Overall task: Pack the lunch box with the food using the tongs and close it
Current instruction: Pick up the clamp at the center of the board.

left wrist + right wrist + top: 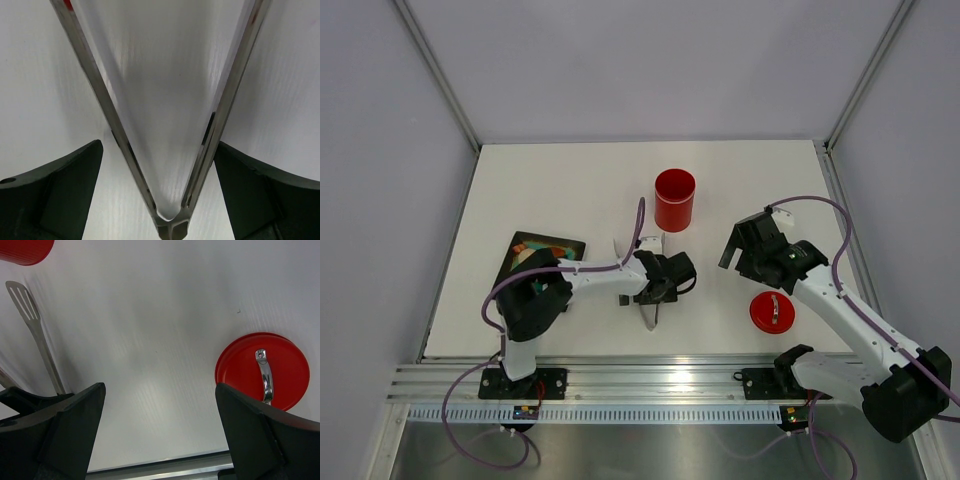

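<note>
The tongs (pixel 648 300) lie on the white table in a V, their joined end toward the near edge. My left gripper (pixel 653 288) hangs low over them. In the left wrist view the tongs (pixel 107 107) run between the dark fingers (pixel 60 195), which stand open on either side with table showing in both gaps. The lunch box (pixel 674 199), an open red canister, stands behind them. Its red lid (pixel 772 312) with a silver handle lies to the right. My right gripper (pixel 740 255) is open and empty above bare table, left of the lid (pixel 262 371). The food (pixel 542 247) sits in the tray.
A black square tray (pixel 565 243) with a teal mat lies at the left, beside the left arm's elbow. One slotted tip of the tongs (pixel 20 297) and the canister's base (pixel 25 250) show in the right wrist view. The metal rail (pixel 650 385) runs along the near edge.
</note>
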`<action>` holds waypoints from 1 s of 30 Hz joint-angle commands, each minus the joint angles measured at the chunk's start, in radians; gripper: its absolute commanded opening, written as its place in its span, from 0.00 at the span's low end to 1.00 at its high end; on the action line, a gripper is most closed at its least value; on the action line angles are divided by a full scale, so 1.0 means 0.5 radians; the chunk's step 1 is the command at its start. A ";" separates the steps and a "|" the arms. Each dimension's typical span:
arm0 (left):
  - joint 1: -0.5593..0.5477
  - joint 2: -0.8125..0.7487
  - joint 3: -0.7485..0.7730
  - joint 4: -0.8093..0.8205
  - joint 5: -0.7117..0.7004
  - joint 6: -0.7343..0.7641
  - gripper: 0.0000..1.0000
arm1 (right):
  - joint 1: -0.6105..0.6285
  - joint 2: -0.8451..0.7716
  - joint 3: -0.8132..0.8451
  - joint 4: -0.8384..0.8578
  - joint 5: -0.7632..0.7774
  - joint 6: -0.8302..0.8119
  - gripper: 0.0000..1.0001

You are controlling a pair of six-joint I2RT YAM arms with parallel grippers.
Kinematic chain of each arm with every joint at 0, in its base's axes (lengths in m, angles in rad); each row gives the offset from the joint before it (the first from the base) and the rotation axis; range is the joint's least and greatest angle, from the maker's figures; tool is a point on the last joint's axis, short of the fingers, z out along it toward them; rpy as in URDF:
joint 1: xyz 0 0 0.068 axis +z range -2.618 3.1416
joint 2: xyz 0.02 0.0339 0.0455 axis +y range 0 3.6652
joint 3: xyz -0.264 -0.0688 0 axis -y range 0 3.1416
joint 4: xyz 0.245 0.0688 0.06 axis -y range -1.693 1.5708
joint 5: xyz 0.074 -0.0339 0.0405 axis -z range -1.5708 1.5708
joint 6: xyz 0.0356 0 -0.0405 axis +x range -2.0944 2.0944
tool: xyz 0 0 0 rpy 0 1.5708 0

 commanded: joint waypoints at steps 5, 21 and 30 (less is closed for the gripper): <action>0.040 0.127 0.072 0.124 -0.094 -0.030 0.87 | -0.007 -0.005 -0.008 0.067 -0.044 0.009 0.99; 0.191 -0.131 -0.232 0.106 -0.216 -0.122 0.27 | -0.007 0.053 0.002 0.083 -0.103 -0.012 0.99; 0.194 -0.725 -0.275 -0.232 -0.376 0.144 0.11 | -0.004 0.072 0.075 0.077 -0.097 -0.052 0.99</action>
